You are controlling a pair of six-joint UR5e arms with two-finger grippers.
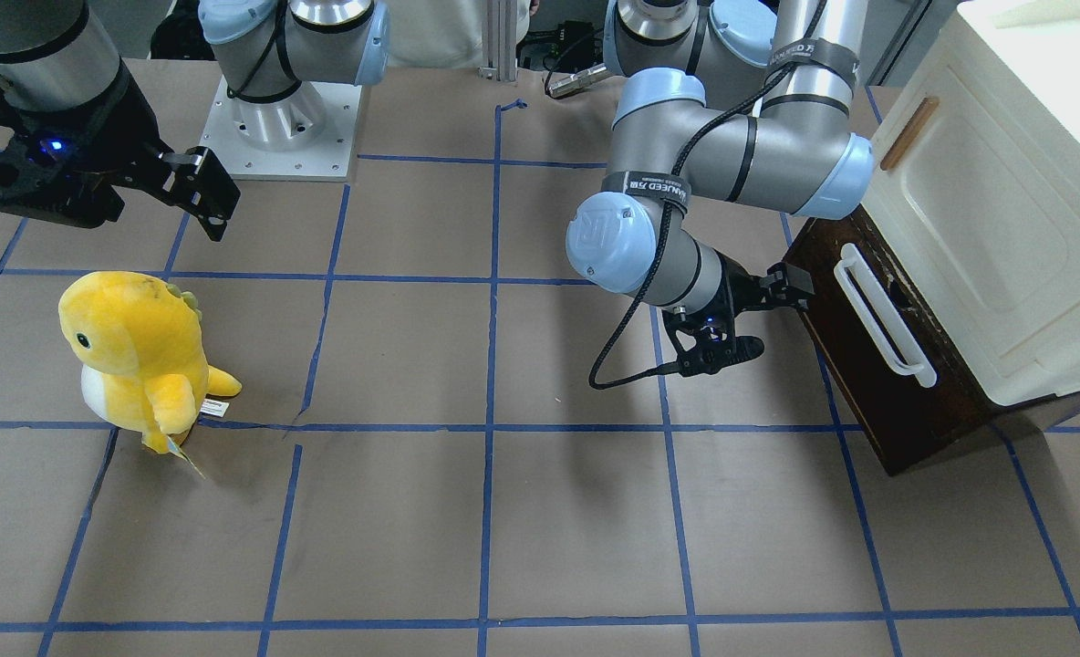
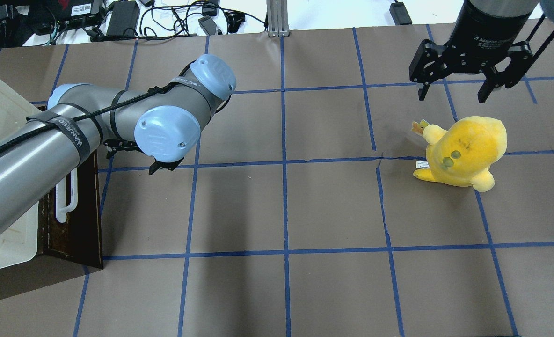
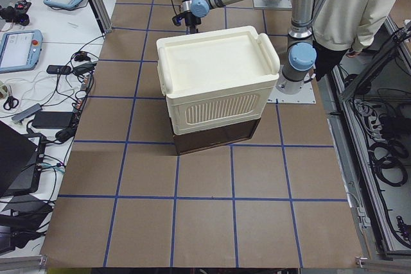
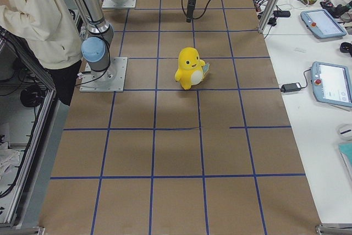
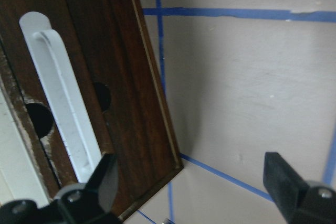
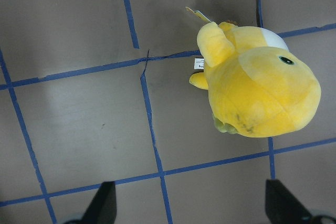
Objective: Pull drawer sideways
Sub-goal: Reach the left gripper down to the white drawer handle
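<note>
The drawer (image 1: 877,401) has a dark brown wooden front and a long white bar handle (image 1: 882,315). It sits under the cream-white cabinet (image 1: 1005,201) at the table's end on my left. It also shows in the overhead view (image 2: 90,220) and the left wrist view (image 5: 126,77). My left gripper (image 1: 768,315) is open and empty, just off the drawer front's end nearest the robot and apart from the handle (image 5: 63,119). My right gripper (image 2: 455,89) is open and empty, held above the table on the far side.
A yellow plush toy (image 1: 139,356) stands on the table below my right gripper and also shows in the right wrist view (image 6: 257,87). The brown table cover carries a blue tape grid. A person stands behind the robot's base (image 3: 353,11).
</note>
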